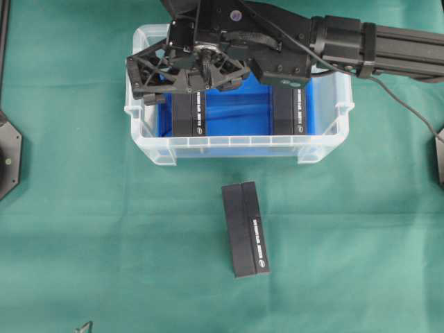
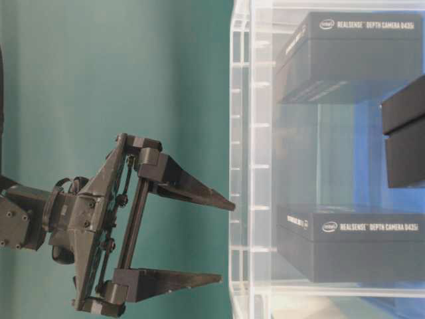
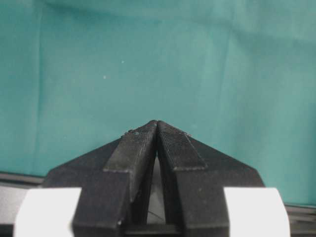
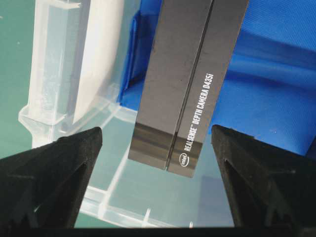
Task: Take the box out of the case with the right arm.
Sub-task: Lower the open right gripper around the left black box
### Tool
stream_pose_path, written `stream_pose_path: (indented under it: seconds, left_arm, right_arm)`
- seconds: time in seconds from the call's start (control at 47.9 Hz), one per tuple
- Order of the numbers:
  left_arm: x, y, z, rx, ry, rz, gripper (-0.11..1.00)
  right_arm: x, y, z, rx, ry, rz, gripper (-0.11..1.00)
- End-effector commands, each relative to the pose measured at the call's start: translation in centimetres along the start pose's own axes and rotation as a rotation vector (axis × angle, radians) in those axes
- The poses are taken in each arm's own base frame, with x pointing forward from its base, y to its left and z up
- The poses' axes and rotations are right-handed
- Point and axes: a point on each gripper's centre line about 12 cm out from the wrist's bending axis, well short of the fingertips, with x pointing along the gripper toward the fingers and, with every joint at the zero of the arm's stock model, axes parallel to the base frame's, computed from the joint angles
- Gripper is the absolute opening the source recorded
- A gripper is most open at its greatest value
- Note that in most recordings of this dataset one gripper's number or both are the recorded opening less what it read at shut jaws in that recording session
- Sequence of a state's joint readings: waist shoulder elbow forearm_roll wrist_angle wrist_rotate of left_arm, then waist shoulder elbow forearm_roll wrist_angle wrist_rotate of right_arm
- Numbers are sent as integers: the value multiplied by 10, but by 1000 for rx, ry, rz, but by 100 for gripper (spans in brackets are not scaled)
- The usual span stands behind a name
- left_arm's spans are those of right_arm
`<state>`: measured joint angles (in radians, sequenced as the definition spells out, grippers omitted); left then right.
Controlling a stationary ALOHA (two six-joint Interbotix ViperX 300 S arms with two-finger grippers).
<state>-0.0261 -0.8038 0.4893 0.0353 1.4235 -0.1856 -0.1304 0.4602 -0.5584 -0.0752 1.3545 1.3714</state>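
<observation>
The right gripper (image 1: 182, 78), jaws spread wide and empty, hides the top of the left RealSense box (image 1: 189, 114) at nine o'clock in the case (image 1: 236, 147). The left gripper (image 3: 156, 123) is pressed together.

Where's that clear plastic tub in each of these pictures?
Overhead: the case sits top centre.
Table level: its clear wall fills the right half.
Left wrist: not in it.
Right wrist: clear wall at left and bottom.
Shared landmark: the blue lining.
</observation>
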Motion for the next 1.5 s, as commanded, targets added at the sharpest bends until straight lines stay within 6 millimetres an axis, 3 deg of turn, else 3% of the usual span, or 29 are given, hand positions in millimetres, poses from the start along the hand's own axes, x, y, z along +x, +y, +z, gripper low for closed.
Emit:
stream_pose_path:
  seconds: [0.0, 1.064, 1.481]
  left_arm:
    - [-4, 0, 3, -1, -16, 2, 2]
    - [-4, 0, 3, -1, -16, 2, 2]
    - [-4, 0, 3, -3, -16, 2, 2]
  right_arm:
    - [-22, 4, 2, 3, -14, 50, 93]
    - [-18, 4, 2, 2, -17, 44, 93]
    - [-6, 3, 5, -3, -34, 15, 93]
